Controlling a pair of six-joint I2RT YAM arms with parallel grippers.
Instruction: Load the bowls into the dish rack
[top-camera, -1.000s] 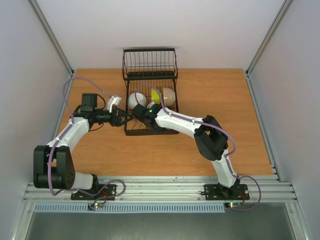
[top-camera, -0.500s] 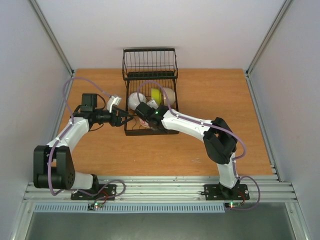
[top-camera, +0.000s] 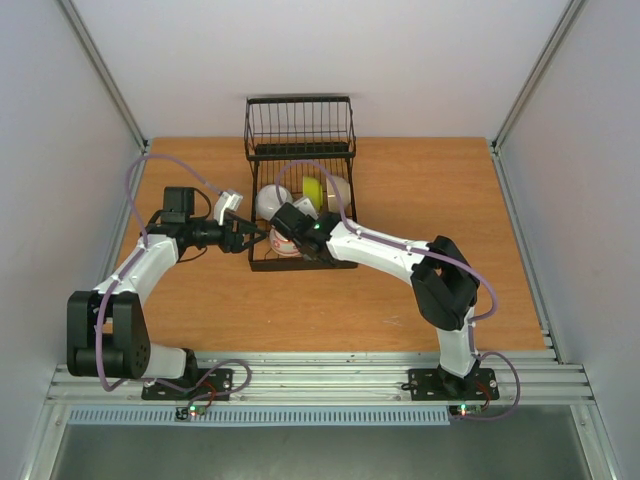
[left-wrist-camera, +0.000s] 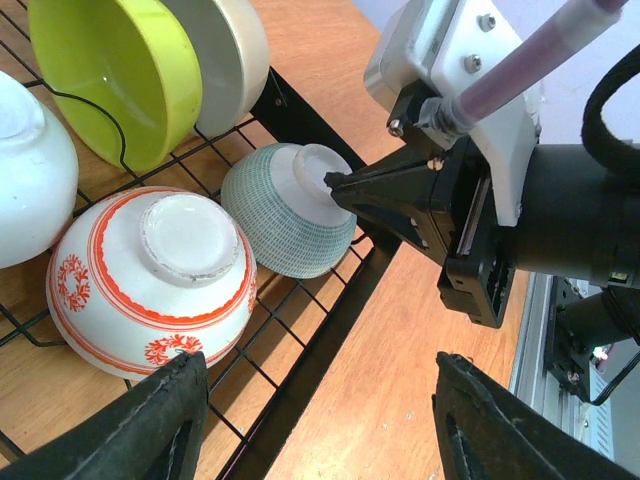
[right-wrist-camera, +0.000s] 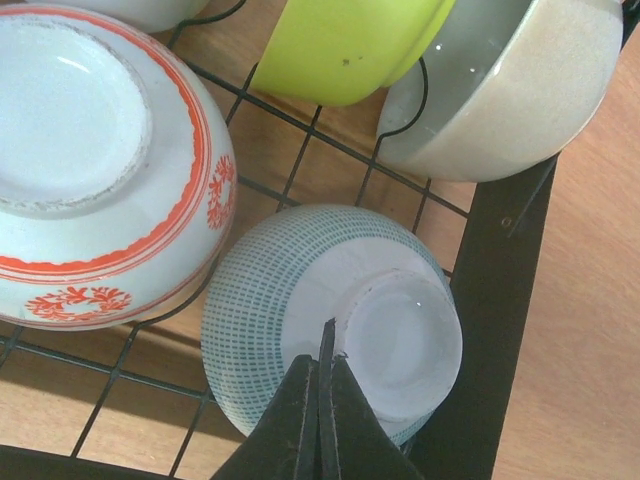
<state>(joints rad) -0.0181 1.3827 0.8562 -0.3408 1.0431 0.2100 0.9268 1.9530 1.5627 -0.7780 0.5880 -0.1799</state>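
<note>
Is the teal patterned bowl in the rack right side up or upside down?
Upside down: the teal bowl shows its white foot ring upward, resting on the dish rack wires beside the red-patterned bowl.

Packed bowls (left-wrist-camera: 150, 270) and the right pincer (right-wrist-camera: 322, 345) block the dish rack (left-wrist-camera: 335, 330); the table (left-wrist-camera: 400, 400) beside it gives passage.

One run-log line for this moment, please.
left fingers: open, at black wire dish rack edge | right fingers: shut, touching foot of upturned pale teal ceramic bowl

The right end effector (left-wrist-camera: 333, 183) touches the upturned teal bowl (left-wrist-camera: 275, 228) beside the red-patterned bowl (left-wrist-camera: 150, 285).
</note>
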